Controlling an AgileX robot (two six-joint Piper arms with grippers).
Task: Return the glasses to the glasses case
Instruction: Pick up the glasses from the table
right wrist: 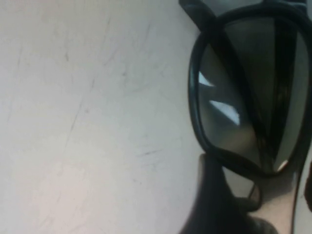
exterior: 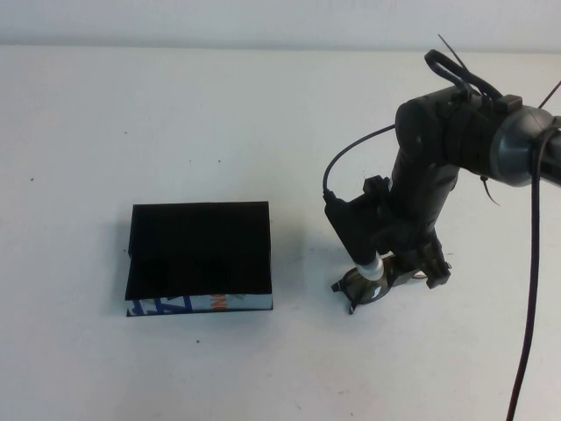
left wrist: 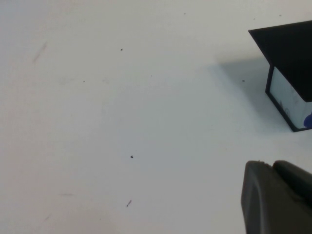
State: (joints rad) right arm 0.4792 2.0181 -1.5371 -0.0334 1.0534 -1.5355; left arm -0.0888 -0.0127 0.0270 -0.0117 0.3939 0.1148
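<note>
The glasses case (exterior: 200, 250) lies flat on the white table, left of centre, black with a white printed strip along its near edge. One corner of it shows in the left wrist view (left wrist: 290, 53). The dark glasses (exterior: 372, 289) lie on the table to the right of the case. My right gripper (exterior: 399, 274) is down over them. In the right wrist view a tinted lens (right wrist: 243, 92) fills the upper right, and the right gripper (right wrist: 259, 168) stands open with one finger (right wrist: 210, 195) against the lens rim. My left gripper (left wrist: 274, 165) is shut and empty above bare table beside the case.
The white table (exterior: 131, 114) stretches bare around the case and glasses. The right arm and its black cables (exterior: 526, 263) hang over the right side. The left arm is out of the high view.
</note>
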